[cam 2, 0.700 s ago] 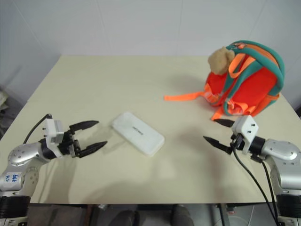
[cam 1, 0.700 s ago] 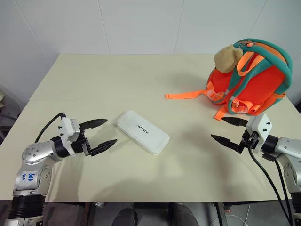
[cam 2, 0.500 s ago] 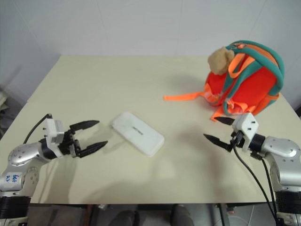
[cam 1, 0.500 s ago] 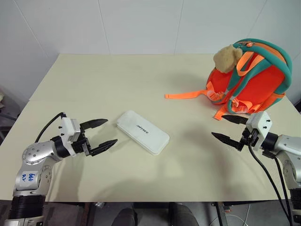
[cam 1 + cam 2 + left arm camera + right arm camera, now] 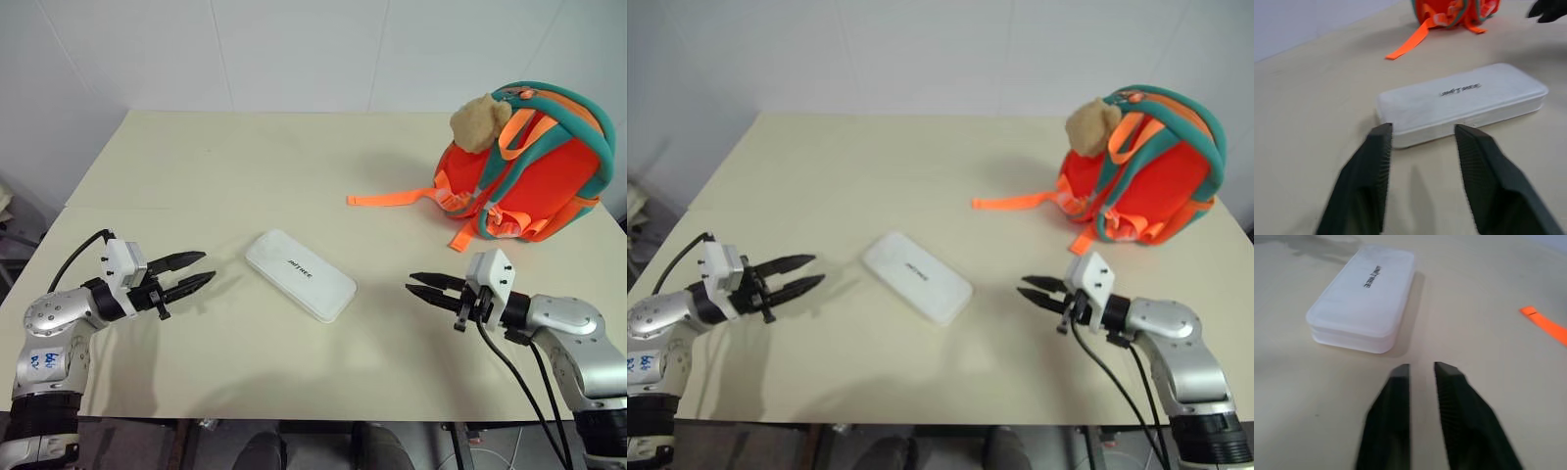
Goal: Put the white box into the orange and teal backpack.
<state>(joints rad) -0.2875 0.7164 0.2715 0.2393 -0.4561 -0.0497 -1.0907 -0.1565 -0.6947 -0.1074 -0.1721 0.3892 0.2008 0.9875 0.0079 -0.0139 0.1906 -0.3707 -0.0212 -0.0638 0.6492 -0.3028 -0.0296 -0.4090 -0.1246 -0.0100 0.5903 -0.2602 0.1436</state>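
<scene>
Left end effector [image 5: 194,280]: fingers parted by a moderate gap, grasping nothing; hovers low over the bench, tips aimed at the white box, just short of its near short end.
Left fingers [image 5: 1373,161]: in the wrist view they frame the box's end without touching it.
Right end effector [image 5: 422,286]: fingers drawn nearly together, a thin slit between them, nothing held; tips aimed across the bench toward the box, clear of it.
Right fingers [image 5: 1448,391]: bare bench under them, box end just beyond.
White box [image 5: 300,275]: lies flat on the bench between the two end effectors, long axis running from 10 o'clock to 4 o'clock in the head view; dark lettering on the lid faces up; lid closed.
Orange and teal backpack [image 5: 530,166]: stands at about 2 o'clock from the box, well apart from it, near the bench's far right corner; teal straps face the camera.
Plush toy [image 5: 476,118]: tan, hangs at the backpack's upper left.
Orange webbing strap [image 5: 392,199]: trails flat on the bench from the backpack's base toward 9 o'clock.
Bench [image 5: 265,166]: pale cream top.
</scene>
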